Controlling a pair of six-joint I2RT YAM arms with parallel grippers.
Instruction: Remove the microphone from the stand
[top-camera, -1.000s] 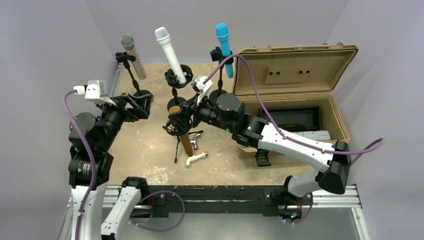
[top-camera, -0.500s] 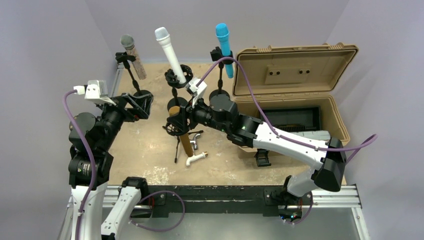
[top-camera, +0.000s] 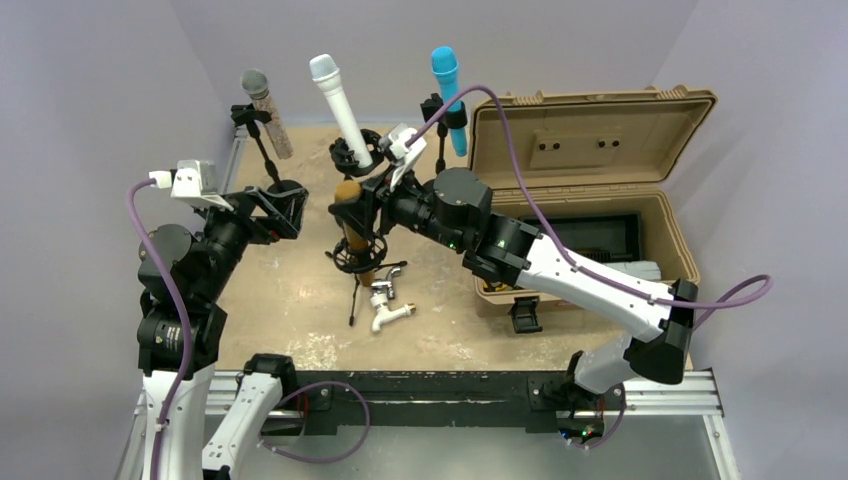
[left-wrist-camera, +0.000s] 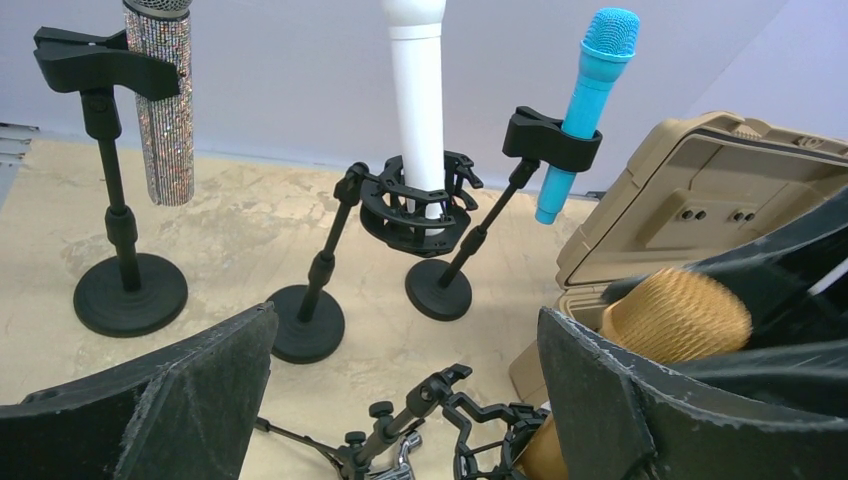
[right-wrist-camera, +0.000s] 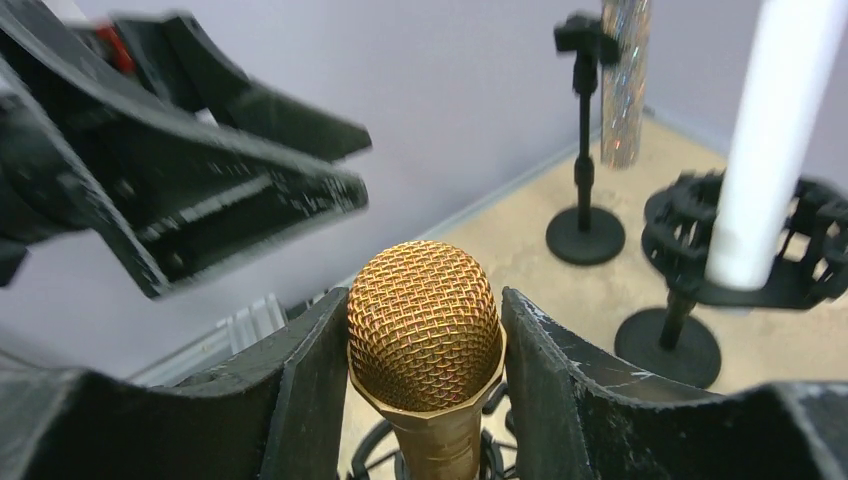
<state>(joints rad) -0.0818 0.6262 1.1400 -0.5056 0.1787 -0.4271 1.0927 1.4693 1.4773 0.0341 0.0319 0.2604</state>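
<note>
The gold microphone (top-camera: 348, 192) (right-wrist-camera: 424, 325) stands nearly upright, its mesh head pressed between the pads of my right gripper (top-camera: 352, 207) (right-wrist-camera: 423, 330), which is shut on it. Its lower body still passes through the black ring mount of the tripod stand (top-camera: 356, 266) (left-wrist-camera: 400, 418) beneath it. My left gripper (top-camera: 287, 206) (left-wrist-camera: 405, 335) hangs open to the left of the stand with nothing between its fingers. In the left wrist view the microphone's gold head (left-wrist-camera: 676, 316) shows at the right edge.
Three more microphones stand on stands at the back: a glittery grey one (top-camera: 264, 108), a white one (top-camera: 341, 105) and a blue one (top-camera: 449, 82). An open tan case (top-camera: 590, 190) sits on the right. A chrome and white fitting (top-camera: 386, 309) lies by the tripod's feet.
My right gripper has closed on the gold microphone's head and lifted it up and back, so it stands straighter and higher in the ring mount. The left arm has not moved.
</note>
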